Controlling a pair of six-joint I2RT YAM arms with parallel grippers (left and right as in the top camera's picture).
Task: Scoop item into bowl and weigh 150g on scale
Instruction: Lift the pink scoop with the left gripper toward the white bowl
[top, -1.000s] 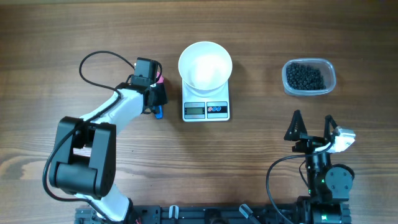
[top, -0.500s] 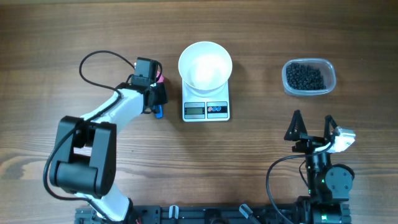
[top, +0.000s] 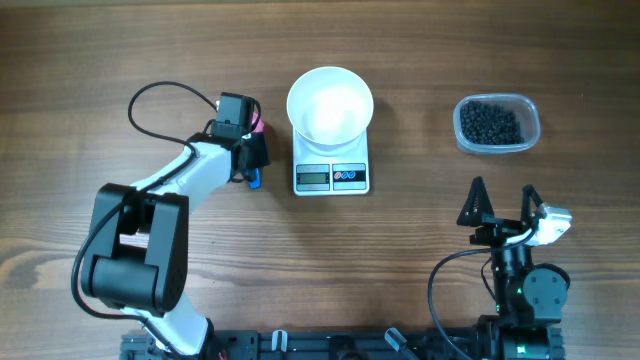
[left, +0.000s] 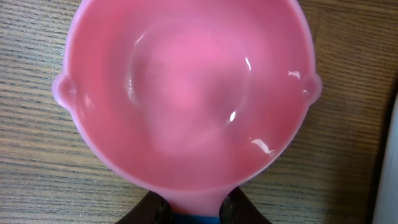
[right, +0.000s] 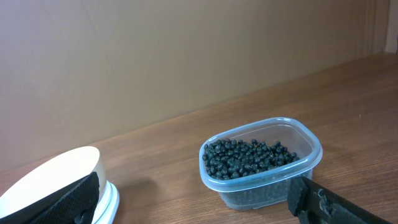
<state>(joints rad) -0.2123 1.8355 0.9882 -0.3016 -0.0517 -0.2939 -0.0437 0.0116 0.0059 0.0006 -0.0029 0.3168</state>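
Observation:
The white bowl (top: 330, 103) (right: 56, 171) stands empty on the white scale (top: 332, 176) (right: 109, 196) at the table's middle. The item, small black beads (top: 490, 123) (right: 249, 157), fills a clear plastic tub (top: 531, 127) (right: 267, 186) at the right. My left gripper (top: 250, 157) (left: 193, 214) is just left of the scale, low over the table. It is shut on the neck of a pink scoop (left: 186, 93) (top: 259, 127) with a blue handle (top: 254, 181). The scoop's cup is empty. My right gripper (top: 503, 190) (right: 193, 198) stands open near the front right, holding nothing.
The left arm's black cable (top: 165, 90) loops over the table at the left. The tub lies beyond the right gripper, the scale to its far left. Bare wooden tabletop (top: 420, 60) runs between scale and tub.

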